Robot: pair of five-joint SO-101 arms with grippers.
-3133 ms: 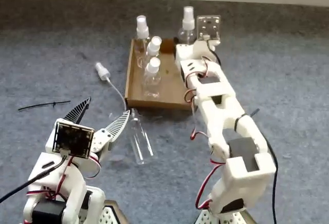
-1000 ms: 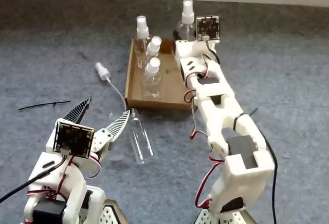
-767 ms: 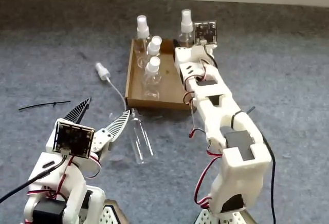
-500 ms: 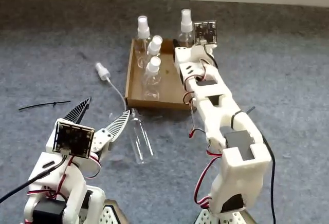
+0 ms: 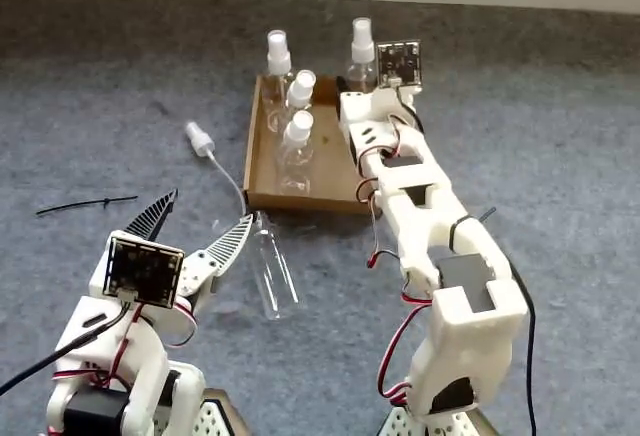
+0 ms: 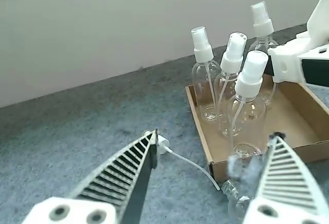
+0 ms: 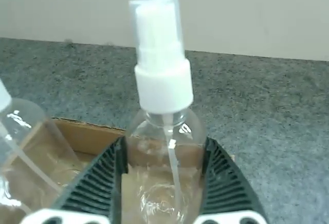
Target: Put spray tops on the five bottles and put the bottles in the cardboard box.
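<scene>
Right wrist view: right gripper (image 7: 164, 151) fingers clamp capped bottle (image 7: 163, 112) at far edge of cardboard box (image 7: 86, 130); releasing there risks it toppling outside; left gripper (image 6: 216, 135) fingers spread, empty.

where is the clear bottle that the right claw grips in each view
high view: the clear plastic bottle with white spray top stands at the brown cardboard box's far corner
left wrist view: behind three other bottles, beside the white arm
right wrist view: between the fingers of the right claw
shared landmark: the box
</scene>
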